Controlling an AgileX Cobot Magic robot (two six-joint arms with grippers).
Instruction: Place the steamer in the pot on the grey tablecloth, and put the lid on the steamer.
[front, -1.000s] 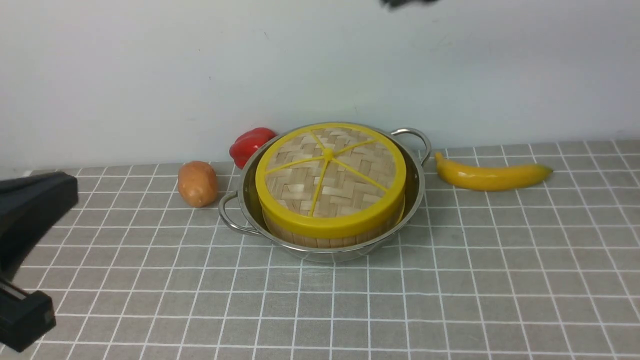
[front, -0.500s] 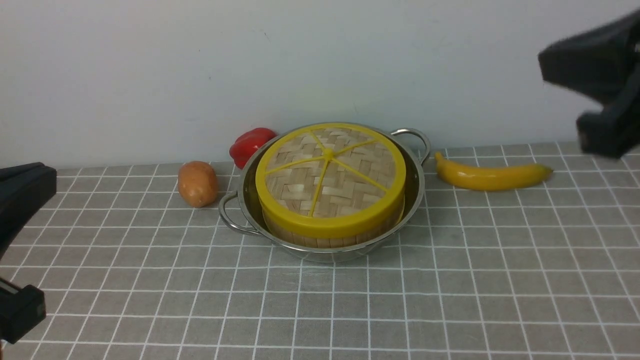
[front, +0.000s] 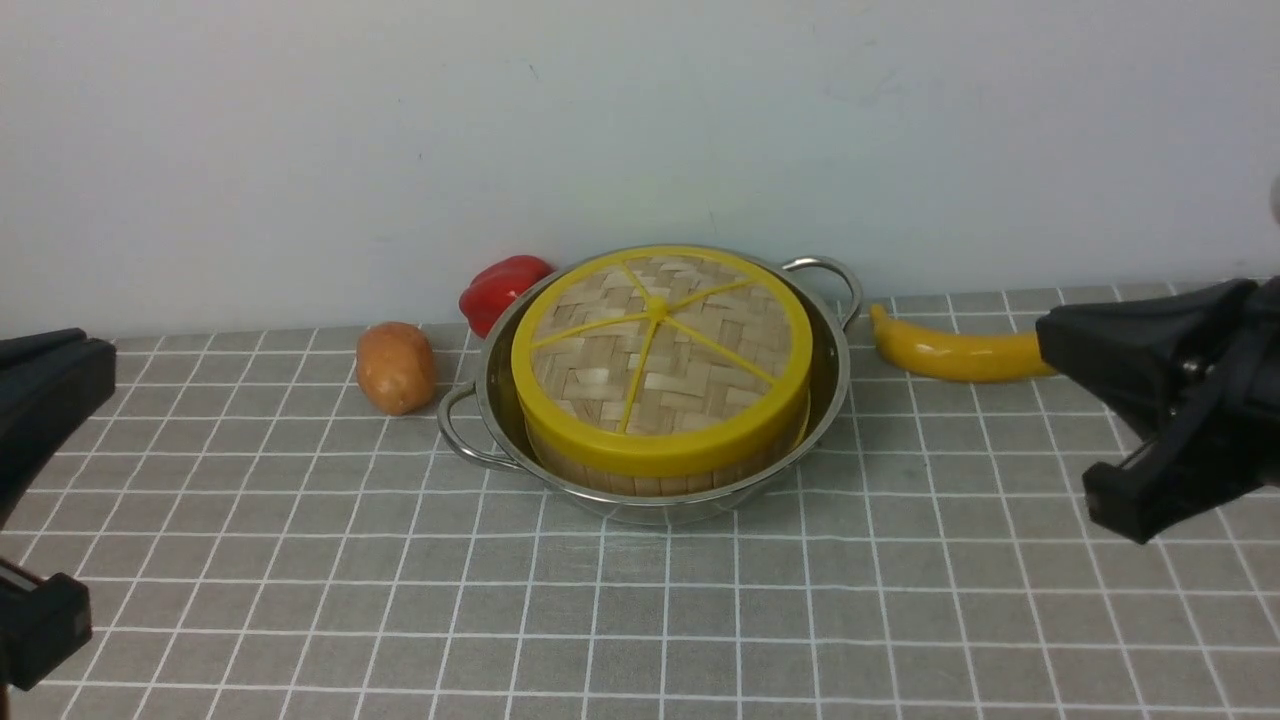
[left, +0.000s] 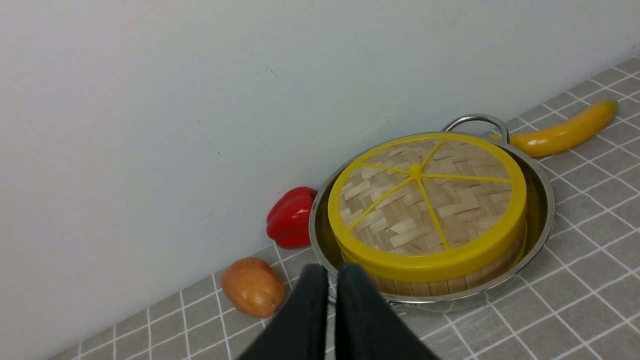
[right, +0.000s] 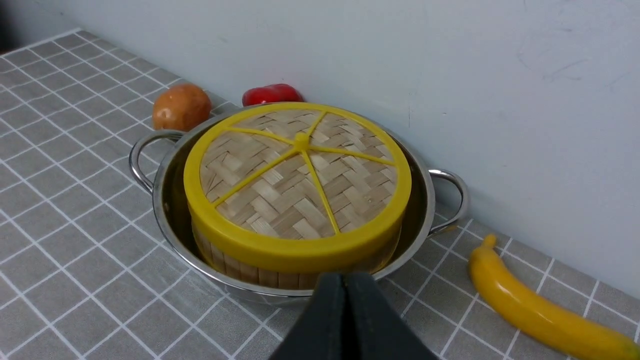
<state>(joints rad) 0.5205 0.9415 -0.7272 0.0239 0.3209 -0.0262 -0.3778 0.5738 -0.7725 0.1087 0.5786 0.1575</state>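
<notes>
A plain pale wall backs the grey tablecloth (front: 700, 600), a cloth ruled with thin white lines into small squares. On it the wide, shiny stainless-steel pot (front: 830, 375) with two looped wire handles stands close to the wall. The round bamboo steamer (front: 650, 482) sits inside the pot, and the flat woven bamboo lid (front: 660, 355), yellow-rimmed with yellow spokes, lies level on the steamer.

A second ago the right arm was only a dark smudge high above the pot; now the right gripper (front: 1090, 420) has swung down to the right of the pot, well above the cloth, in front of the tip of a yellow banana (front: 950, 352). Its jaws are pressed together and empty. The left gripper (left: 332, 280) has drawn a little further left of the pot; its jaws stand nearly together with a thin gap, holding nothing.

A brown potato (front: 395, 367) and a red pepper (front: 500, 288) lie left of the pot, unmoved. Both arms retreating from a covered steamer suggests the task is finished.
</notes>
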